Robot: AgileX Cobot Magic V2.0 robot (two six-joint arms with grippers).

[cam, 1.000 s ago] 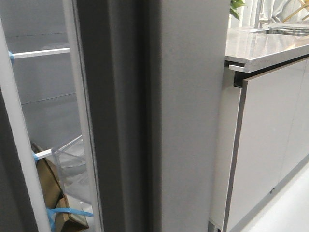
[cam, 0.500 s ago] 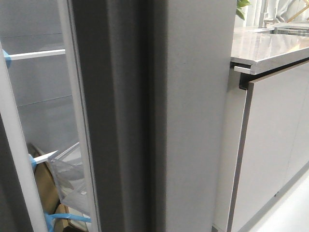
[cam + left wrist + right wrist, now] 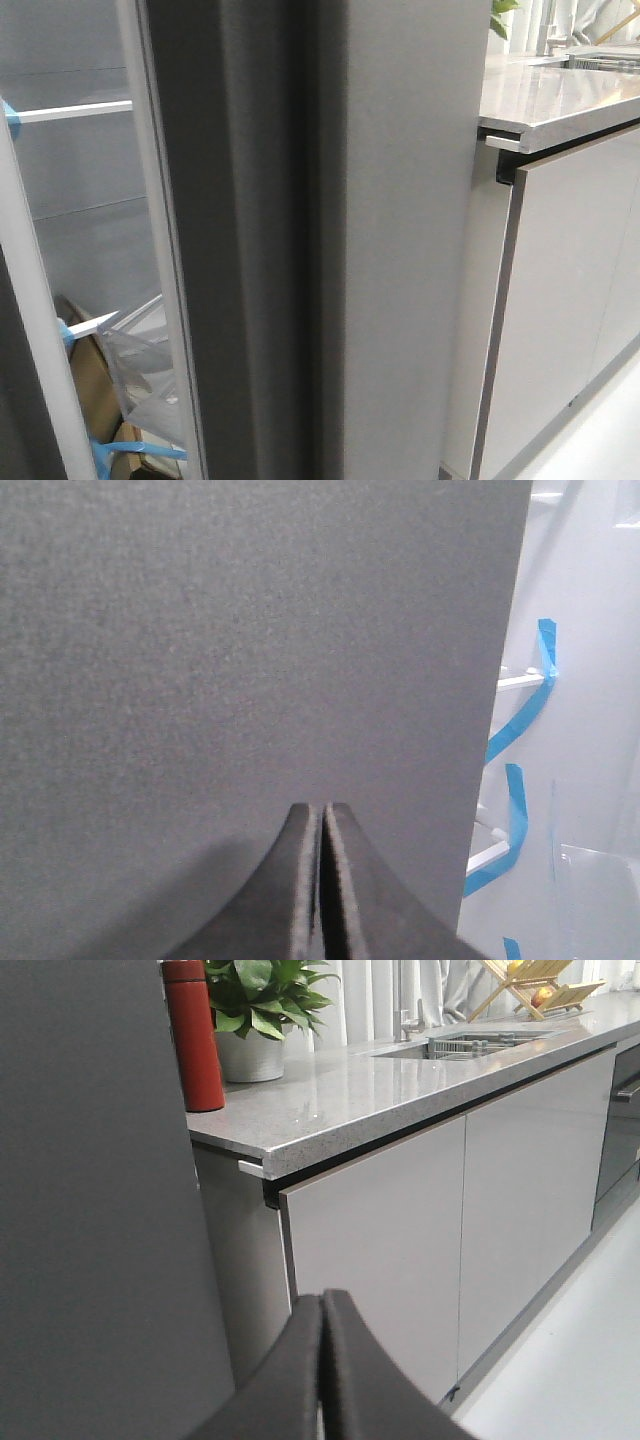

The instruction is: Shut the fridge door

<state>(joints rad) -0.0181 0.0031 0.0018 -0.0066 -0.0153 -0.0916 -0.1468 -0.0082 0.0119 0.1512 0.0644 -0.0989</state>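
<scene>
Fridge door still ajar
The left pincer (image 3: 320, 880), pressed closed and empty, faces the fridge door (image 3: 250, 650), which fills the foreground; it should push flat, steadily. The right pincer (image 3: 322, 1365) is closed too.

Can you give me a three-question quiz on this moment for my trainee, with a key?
1. True or false: the fridge door is fully shut.
2. Multiple choice: what stands on the countertop beside the potted plant? A) a red bottle B) a kettle C) a blue mug
3. In a few words: how are the left gripper and the right gripper set?

Key
1. False. In the front view the fridge's inside, with white shelves and blue tape, shows through the gap left of the door.
2. A, the red bottle.
3. Both shut, fingers pressed together, holding nothing.
</scene>
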